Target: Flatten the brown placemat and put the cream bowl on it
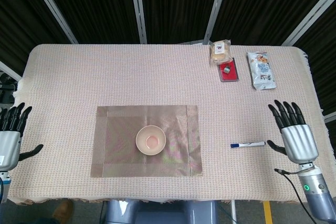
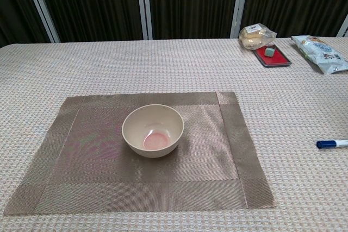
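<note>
Round cream bowl (image 1: 150, 140) sits mid-frame on the flat brown woven placemat (image 1: 115, 129). Left hand (image 1: 10, 139) and right hand (image 1: 294, 135) hang empty with fingers spread at the frame edges; honestly only a stray arm sweep could knock it.

The placemat (image 1: 146, 140) lies flat near the table's (image 1: 105, 77) front edge, left of centre, with the bowl (image 1: 150, 140) upright on its middle. A marker pen (image 1: 248, 144) lies to the right, well apart. At the far right corner sit a snack packet (image 1: 261, 70), a small tray (image 1: 228, 70) and a wrapped bun (image 1: 220, 51).
</note>
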